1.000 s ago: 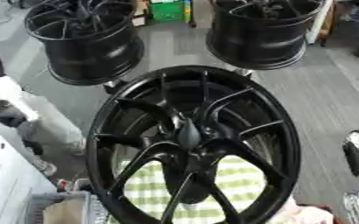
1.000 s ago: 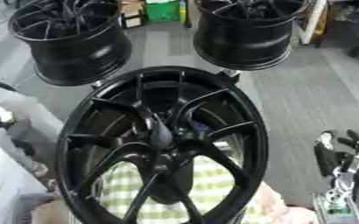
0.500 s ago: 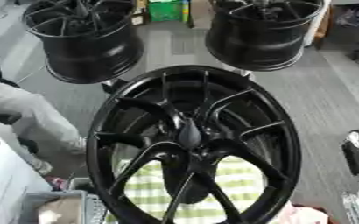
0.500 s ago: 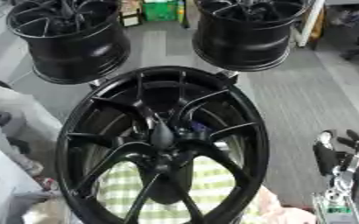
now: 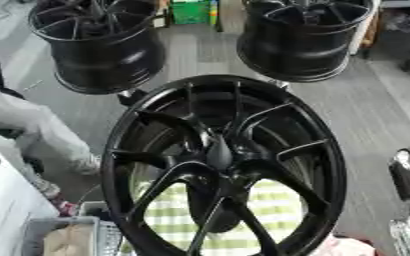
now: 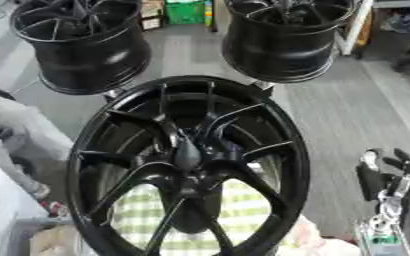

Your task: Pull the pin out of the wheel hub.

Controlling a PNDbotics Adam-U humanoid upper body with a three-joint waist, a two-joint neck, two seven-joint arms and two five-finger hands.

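A large black wheel hub (image 5: pixel 300 147) lies tilted toward me in the middle, over a green and white checked cloth (image 5: pixel 274 205). At its centre stands a dark tapered piece (image 6: pixel 187 152) where the spokes meet; I cannot make out a separate pin. My right hand (image 6: pixel 376 176) rests at the lower right beside the rim, fingers up and relaxed, apart from the wheel and holding nothing. My left hand shows in neither view.
Two more black wheels stand behind, one at the back left (image 5: pixel 103 45) and one at the back right (image 5: pixel 305 40). A person's grey-clad limb (image 5: pixel 33 125) is at the left edge. A grey bin (image 5: pixel 64 235) sits at the lower left.
The person at the left edge has shifted position. The wheel hub and my right hand have stayed where they were.
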